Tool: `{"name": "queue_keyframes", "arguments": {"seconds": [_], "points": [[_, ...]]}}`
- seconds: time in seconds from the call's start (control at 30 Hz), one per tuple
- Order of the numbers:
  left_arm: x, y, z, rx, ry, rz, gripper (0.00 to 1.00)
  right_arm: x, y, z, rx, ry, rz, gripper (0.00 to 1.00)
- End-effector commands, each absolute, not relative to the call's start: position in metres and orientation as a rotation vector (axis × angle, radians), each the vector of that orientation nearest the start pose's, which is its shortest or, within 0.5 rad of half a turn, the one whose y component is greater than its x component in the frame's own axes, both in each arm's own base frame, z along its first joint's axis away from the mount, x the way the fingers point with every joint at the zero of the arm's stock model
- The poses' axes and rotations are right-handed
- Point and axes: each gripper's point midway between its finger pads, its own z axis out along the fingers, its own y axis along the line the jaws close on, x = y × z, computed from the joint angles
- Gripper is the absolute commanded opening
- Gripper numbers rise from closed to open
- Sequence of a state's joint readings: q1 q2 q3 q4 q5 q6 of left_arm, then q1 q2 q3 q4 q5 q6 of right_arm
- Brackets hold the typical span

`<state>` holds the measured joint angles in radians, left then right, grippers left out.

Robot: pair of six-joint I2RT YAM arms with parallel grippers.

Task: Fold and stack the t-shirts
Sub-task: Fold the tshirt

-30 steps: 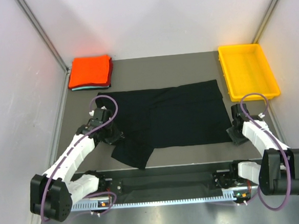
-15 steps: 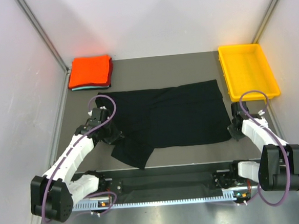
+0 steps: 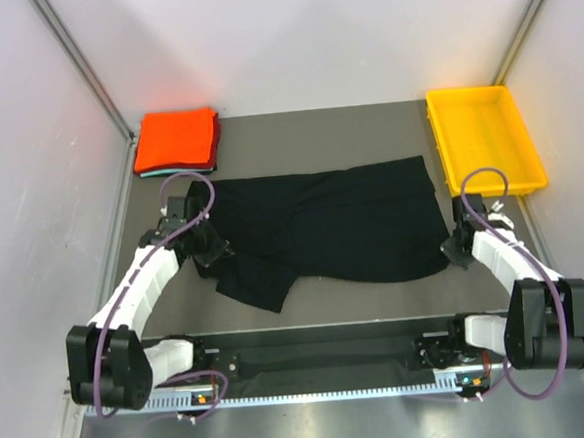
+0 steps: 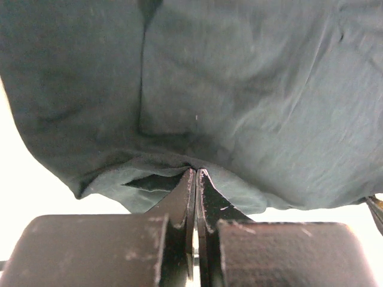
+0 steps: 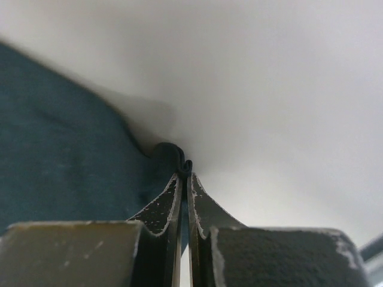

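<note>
A black t-shirt (image 3: 343, 225) lies spread across the middle of the table, rumpled at its left end. My left gripper (image 3: 214, 249) is shut on the shirt's left part, with dark cloth (image 4: 239, 95) bunched at its tips (image 4: 196, 172). At the shirt's near right corner my right gripper (image 3: 455, 251) is shut on a pinched fold of the hem (image 5: 179, 156). A folded orange-red t-shirt (image 3: 176, 139) tops a stack at the far left, and a teal edge (image 3: 173, 172) shows beneath it.
A yellow plastic tray (image 3: 485, 137) stands at the far right. White walls close in both sides. The arms' base rail (image 3: 322, 362) runs along the near edge.
My right gripper closed on the shirt's near right corner and pulled it slightly away from me. The left gripper dragged the left part of the shirt toward the far side.
</note>
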<state>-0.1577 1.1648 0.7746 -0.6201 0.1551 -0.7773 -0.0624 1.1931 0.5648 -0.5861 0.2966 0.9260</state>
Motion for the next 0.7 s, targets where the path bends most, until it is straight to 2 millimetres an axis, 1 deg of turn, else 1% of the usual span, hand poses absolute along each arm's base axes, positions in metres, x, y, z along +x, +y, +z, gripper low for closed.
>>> {"name": "queue_keyframes", "arguments": {"seconds": [0.0,0.03,0.07,0.1,0.13,0.17,0.2,0.23,0.27,0.3,0.33,0.37,0.4,0.43,0.5,0.53,0.57,0.6,0.63,0.67], "points": [[0.288,-0.094,0.117,-0.715,2.485,-0.564,0.00,0.257,-0.032,0.037,1.191,2.332,-0.066,0.00],[0.294,-0.094,0.122,-0.713,2.474,-0.567,0.00,0.265,-0.032,0.042,1.152,2.338,-0.058,0.00],[0.297,-0.092,0.124,-0.717,2.470,-0.564,0.00,0.268,-0.031,0.040,1.138,2.355,-0.058,0.00],[0.304,-0.091,0.125,-0.727,2.465,-0.561,0.00,0.273,-0.031,0.045,1.113,2.361,-0.056,0.00],[0.304,-0.090,0.123,-0.737,2.470,-0.554,0.00,0.275,-0.032,0.046,1.103,2.361,-0.062,0.00],[0.309,-0.089,0.126,-0.737,2.462,-0.552,0.00,0.277,-0.032,0.047,1.093,2.364,-0.063,0.00],[0.312,-0.087,0.123,-0.749,2.471,-0.541,0.00,0.279,-0.034,0.049,1.084,2.364,-0.069,0.00],[0.315,-0.086,0.123,-0.753,2.472,-0.536,0.00,0.285,-0.035,0.056,1.063,2.352,-0.072,0.00],[0.321,-0.086,0.127,-0.748,2.462,-0.540,0.00,0.287,-0.036,0.059,1.055,2.350,-0.077,0.00],[0.323,-0.086,0.127,-0.748,2.465,-0.545,0.00,0.290,-0.037,0.062,1.040,2.345,-0.079,0.00],[0.326,-0.086,0.122,-0.753,2.481,-0.539,0.00,0.298,-0.038,0.070,1.013,2.336,-0.076,0.00],[0.330,-0.087,0.124,-0.750,2.478,-0.544,0.00,0.303,-0.038,0.072,0.998,2.332,-0.068,0.00],[0.333,-0.087,0.120,-0.757,2.488,-0.539,0.00,0.307,-0.036,0.074,0.970,2.342,-0.054,0.00],[0.335,-0.087,0.119,-0.758,2.490,-0.537,0.00,0.315,-0.036,0.081,0.953,2.332,-0.043,0.00],[0.342,-0.084,0.115,-0.772,2.493,-0.524,0.00,0.324,-0.034,0.078,0.926,2.357,-0.030,0.00],[0.344,-0.084,0.114,-0.774,2.495,-0.523,0.00,0.332,-0.034,0.082,0.902,2.352,-0.023,0.00],[0.345,-0.083,0.113,-0.778,2.498,-0.519,0.00,0.336,-0.034,0.077,0.893,2.374,-0.025,0.00],[0.350,-0.080,0.114,-0.782,2.491,-0.515,0.00,0.341,-0.032,0.077,0.873,2.381,-0.010,0.00],[0.352,-0.079,0.111,-0.787,2.500,-0.512,0.00,0.350,-0.033,0.083,0.845,2.371,-0.011,0.00],[0.355,-0.077,0.110,-0.793,2.498,-0.506,0.00,0.354,-0.033,0.078,0.838,2.388,-0.017,0.00]]}}
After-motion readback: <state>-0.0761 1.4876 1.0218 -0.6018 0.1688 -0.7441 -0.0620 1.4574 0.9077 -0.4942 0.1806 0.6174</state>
